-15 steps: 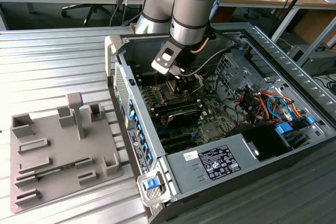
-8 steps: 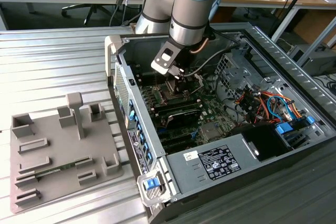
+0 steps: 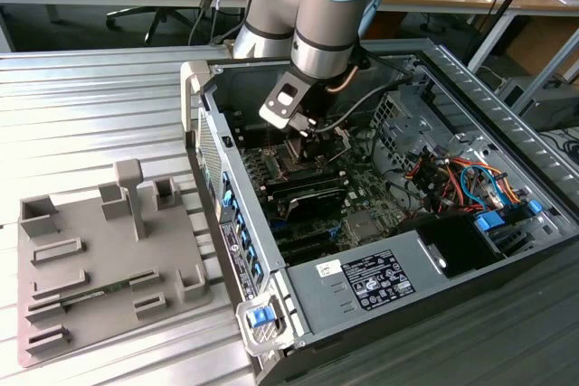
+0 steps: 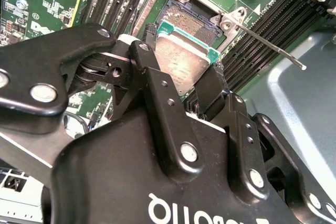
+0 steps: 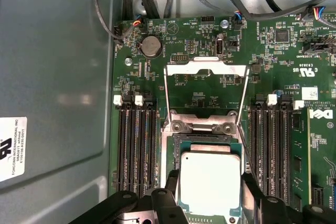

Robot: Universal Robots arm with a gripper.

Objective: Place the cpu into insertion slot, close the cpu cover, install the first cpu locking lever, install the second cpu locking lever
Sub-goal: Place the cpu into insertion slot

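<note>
black gripper (image 4: 180, 65) clamped tight on the cpu (image 5: 210, 182), flat square chip, dull silver-grey top, thin green edge, sitting right over the dark insertion slot (image 4: 191, 14), cpu cover (image 5: 206, 69) swung open

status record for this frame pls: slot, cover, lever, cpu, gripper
insertion slot: square dark-centred socket, silver metal rim, partly uncovered
cpu cover: thin square silver metal frame, swung open
locking lever: thin metal rod, unlatched, sticking out
cpu: small flat square chip, silver-grey top, over the insertion slot; seating unclear
gripper: black, shut on the cpu
</note>
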